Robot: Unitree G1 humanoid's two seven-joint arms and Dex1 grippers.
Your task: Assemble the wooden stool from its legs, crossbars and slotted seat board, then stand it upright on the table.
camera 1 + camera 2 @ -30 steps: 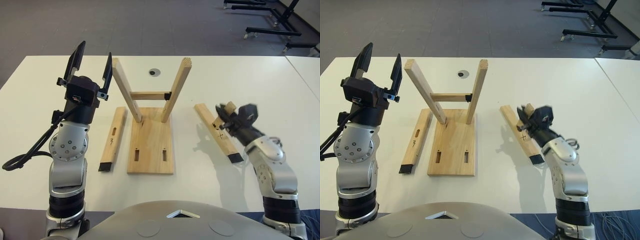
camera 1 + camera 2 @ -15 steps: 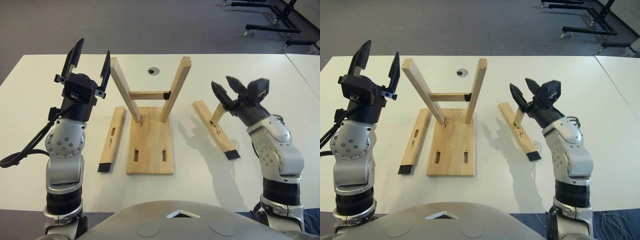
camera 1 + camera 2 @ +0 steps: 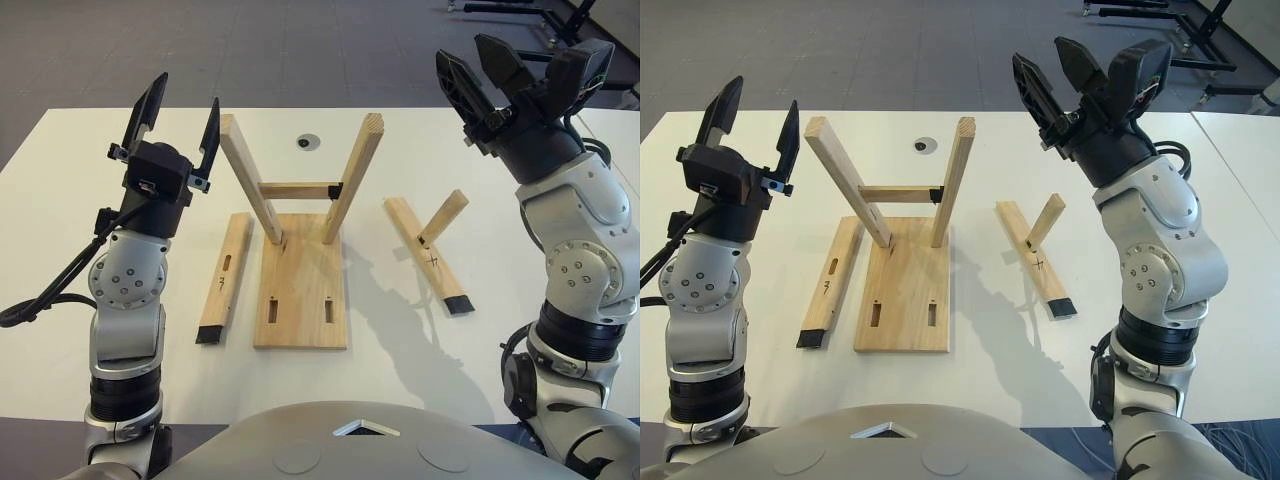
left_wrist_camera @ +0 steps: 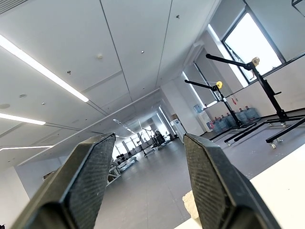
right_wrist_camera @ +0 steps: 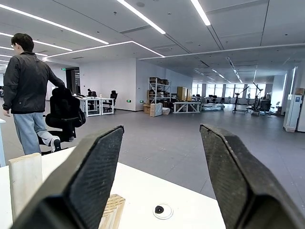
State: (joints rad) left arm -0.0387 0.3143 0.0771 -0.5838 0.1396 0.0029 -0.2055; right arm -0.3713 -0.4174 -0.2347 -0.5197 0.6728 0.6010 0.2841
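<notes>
Wooden seat board (image 3: 300, 305) lies flat mid-bench (image 3: 70, 170), two upright legs (image 3: 250, 180) and a crossbar (image 3: 295, 190) slotted in, loose legs (image 3: 225, 275) at its 9 and 3 o'clock, both arms up, left pincer (image 3: 189, 92) and right pincer (image 3: 463, 48) gaping wide, empty.

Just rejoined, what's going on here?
Stool is half built. The seat board lies flat with two legs and a crossbar standing in it. One loose leg lies on its left; another leg with a second crossbar stuck in it lies on its right. Left gripper and right gripper hang open above the table, holding nothing.
</notes>
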